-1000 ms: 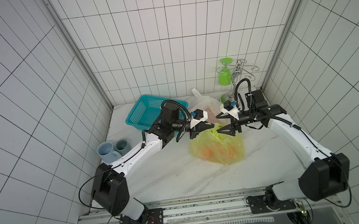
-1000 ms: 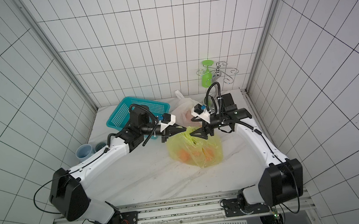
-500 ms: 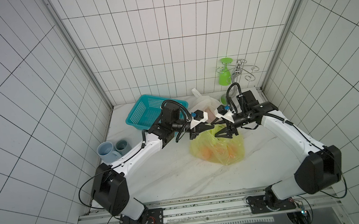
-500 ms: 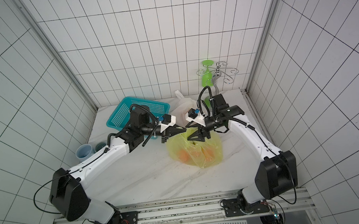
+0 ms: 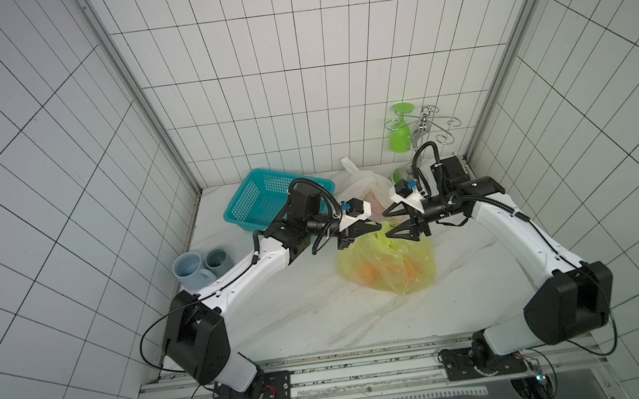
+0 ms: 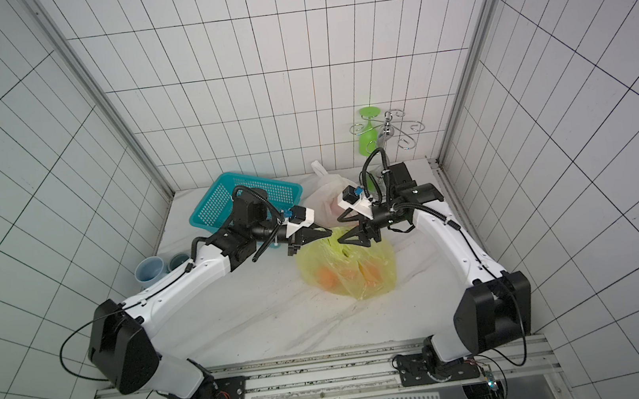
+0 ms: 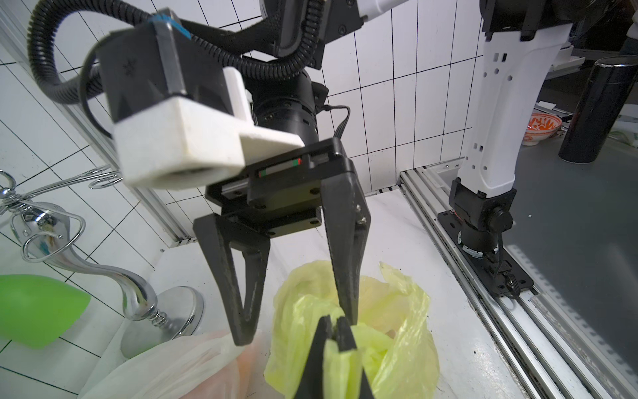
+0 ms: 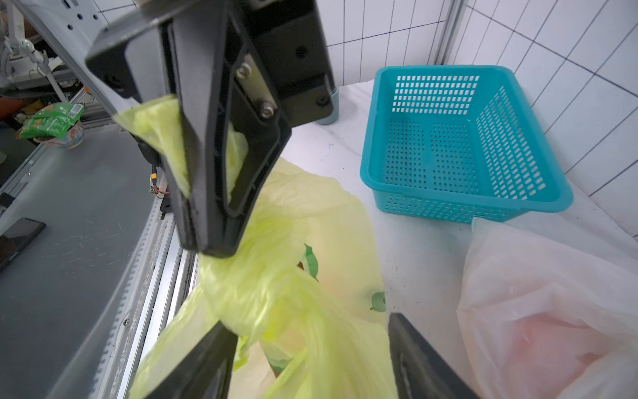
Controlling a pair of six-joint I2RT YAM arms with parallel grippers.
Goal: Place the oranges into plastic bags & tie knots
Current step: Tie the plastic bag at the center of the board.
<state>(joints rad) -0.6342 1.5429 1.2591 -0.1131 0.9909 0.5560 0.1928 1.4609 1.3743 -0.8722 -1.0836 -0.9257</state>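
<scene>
The yellow-green plastic bag (image 5: 390, 268) lies mid-table in both top views, with oranges (image 6: 327, 277) showing through it. My left gripper (image 7: 333, 323) is shut on one of its handles, held up over the bag's top. My right gripper (image 8: 309, 340) faces it, open, its jaws on either side of the twisted yellow handle strand (image 8: 252, 293). In the top views the two grippers (image 5: 377, 226) (image 5: 386, 225) nearly meet tip to tip. Behind them the white plastic bag (image 5: 366, 186) holds a blurred orange shape, and its top is bunched into an upright tuft (image 5: 348, 163).
A teal perforated basket (image 5: 264, 199), with nothing in it, sits at the back left. Two grey-blue mugs (image 5: 193, 267) stand by the left wall. A chrome rack (image 5: 431, 128) with a green glass (image 5: 401, 132) stands at the back right.
My right gripper has barely moved, still beside the left gripper above the yellow bag, and its jaws have narrowed slightly. The left arm and the bags have stayed put.
</scene>
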